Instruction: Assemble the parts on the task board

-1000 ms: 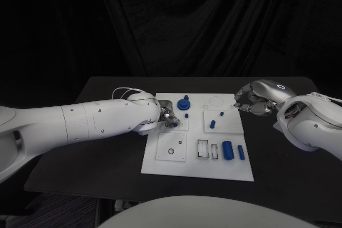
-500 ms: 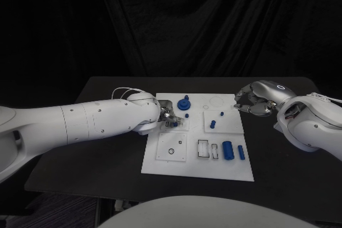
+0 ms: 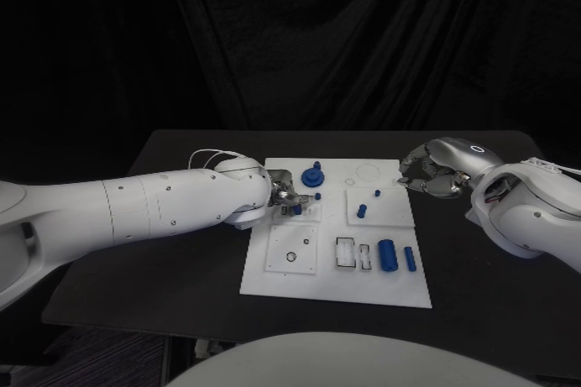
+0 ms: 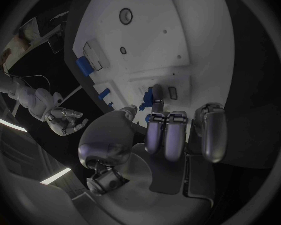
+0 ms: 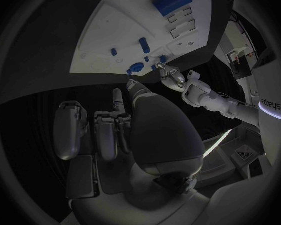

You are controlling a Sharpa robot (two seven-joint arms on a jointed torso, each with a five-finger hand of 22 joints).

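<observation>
The white task board lies mid-table. My left hand hovers over its left middle, thumb and fingers closed, a small blue part showing below them. Just behind the hand stands a round blue piece with a peg, and a small blue peg stands beside the fingers. My right hand hovers at the board's far right edge, fingers curled in and holding nothing. In the right wrist view, that hand is above dark table beside the board.
Two small blue pegs stand on the right middle. A thick blue cylinder and a thinner one lie near the front right, beside two rectangular slots. Black table surrounds the board.
A bit of blue now shows under my left hand's fingers, which shifted slightly. The right hand has barely moved.
</observation>
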